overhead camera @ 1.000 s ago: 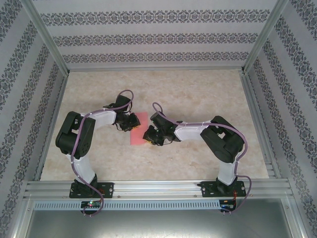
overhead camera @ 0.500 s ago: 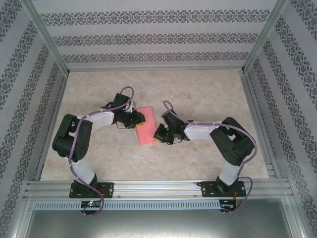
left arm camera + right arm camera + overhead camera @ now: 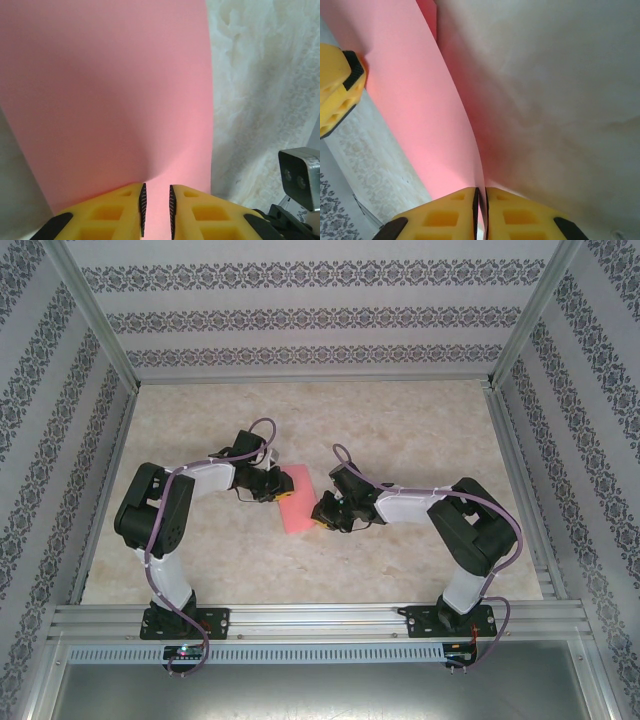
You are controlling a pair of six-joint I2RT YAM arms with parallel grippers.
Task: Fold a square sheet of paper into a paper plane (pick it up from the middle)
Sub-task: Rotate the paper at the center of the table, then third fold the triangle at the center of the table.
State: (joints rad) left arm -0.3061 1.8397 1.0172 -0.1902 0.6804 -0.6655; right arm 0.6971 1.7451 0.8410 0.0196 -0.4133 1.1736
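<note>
Marbled tabletop [image 3: 400, 430] betw. patterned walls [image 3: 320, 315]: L jaws parted over pink sheet, R jaws pinch it.

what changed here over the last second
The right pincer drew back to the right, and the pink paper sheet shifted right with it and now lies more slanted. The left pincer followed it rightward. Unchanged: both pincers stay at opposite edges of the sheet, the right one clamped on its edge, and nothing was let go.

Overhead view looks down; both wrist views, seemingly close, share the paper [image 3: 100, 100].
</note>
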